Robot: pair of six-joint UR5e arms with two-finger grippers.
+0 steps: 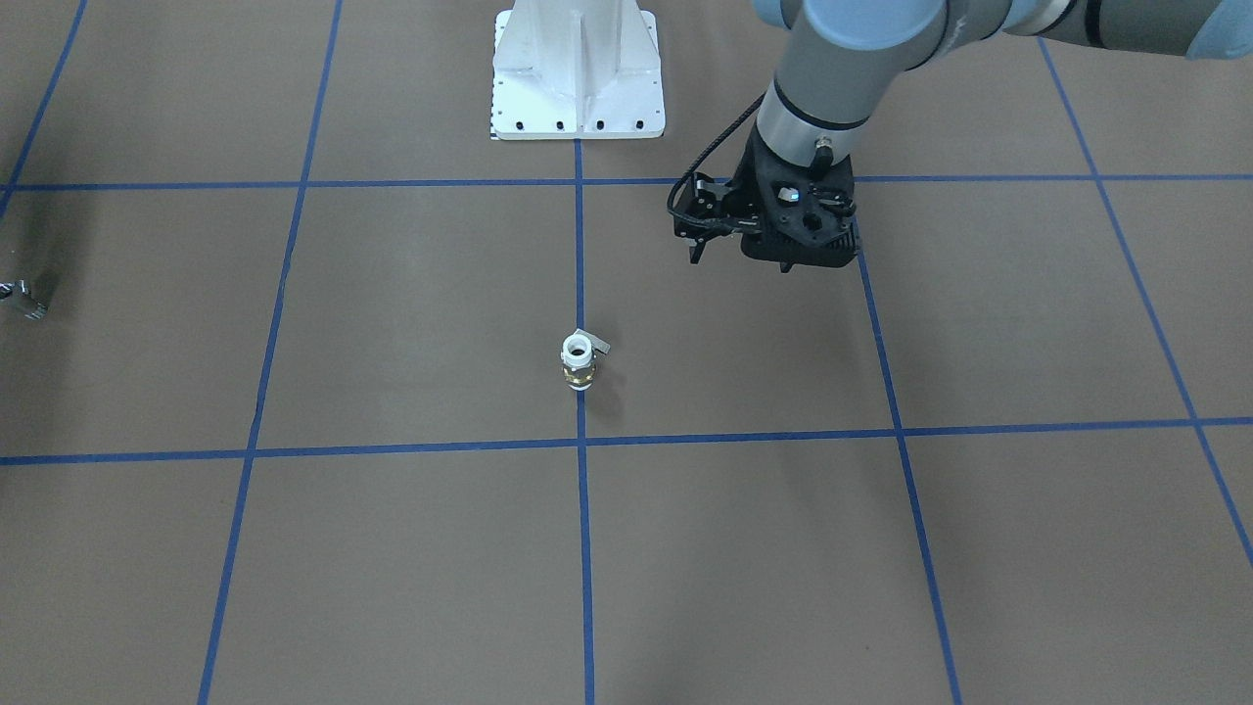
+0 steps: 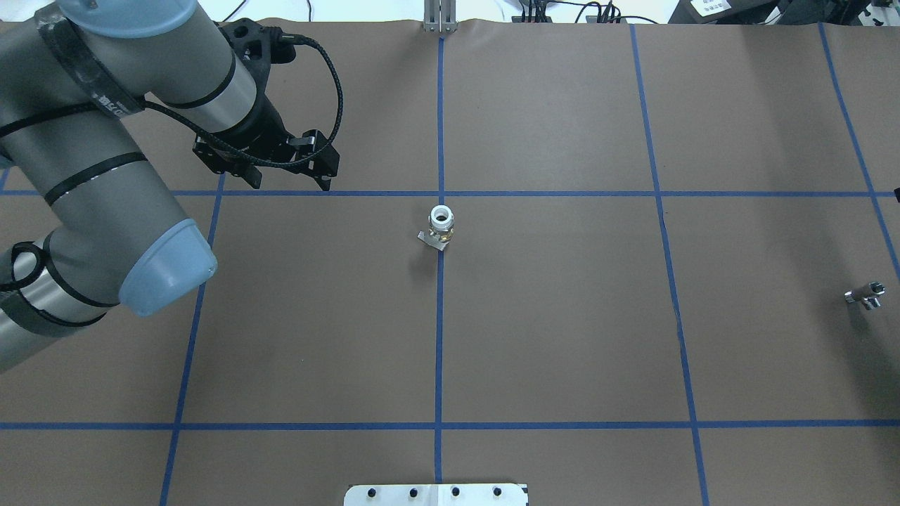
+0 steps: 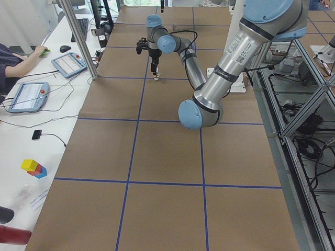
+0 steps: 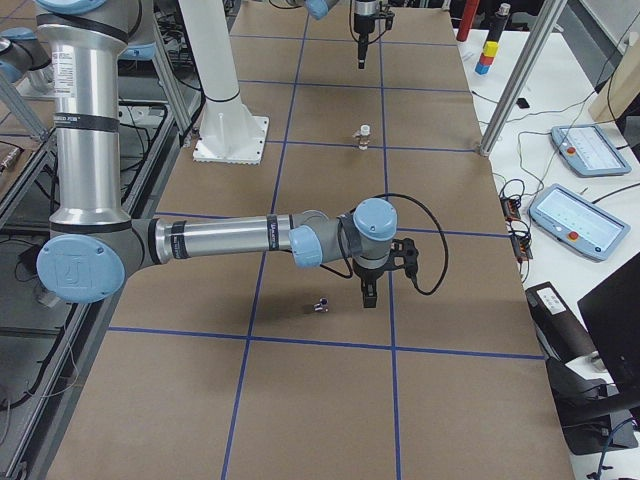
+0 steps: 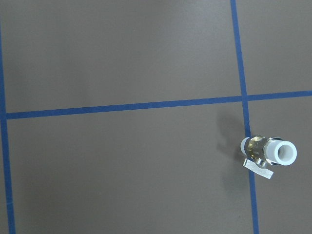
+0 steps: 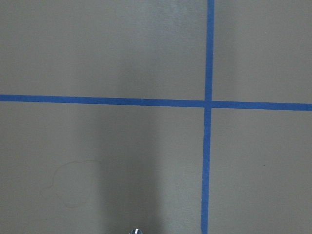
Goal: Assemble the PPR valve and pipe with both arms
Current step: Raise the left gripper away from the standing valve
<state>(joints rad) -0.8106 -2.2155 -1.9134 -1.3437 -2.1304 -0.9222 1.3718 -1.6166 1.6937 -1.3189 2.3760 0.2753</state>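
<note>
The PPR valve (image 1: pixel 578 360) stands upright on a blue tape line at the table's middle, white opening up and grey lever to the side. It also shows in the overhead view (image 2: pixel 441 223) and the left wrist view (image 5: pixel 268 153). My left gripper (image 1: pixel 783 262) hangs above the table, apart from the valve, towards my left and farther from my base. Its fingers are in view below the wrist. The pipe (image 2: pixel 866 295) lies far out on my right. My right gripper (image 4: pixel 368 293) hovers just beside the pipe (image 4: pixel 321 305). I cannot tell whether it is open.
The white bolted pedestal (image 1: pixel 578 78) stands at my base. Brown paper with a blue tape grid covers the table. Metal posts (image 3: pixel 78 36), tablets (image 3: pixel 68 64) and coloured blocks (image 3: pixel 34 167) line the operators' side.
</note>
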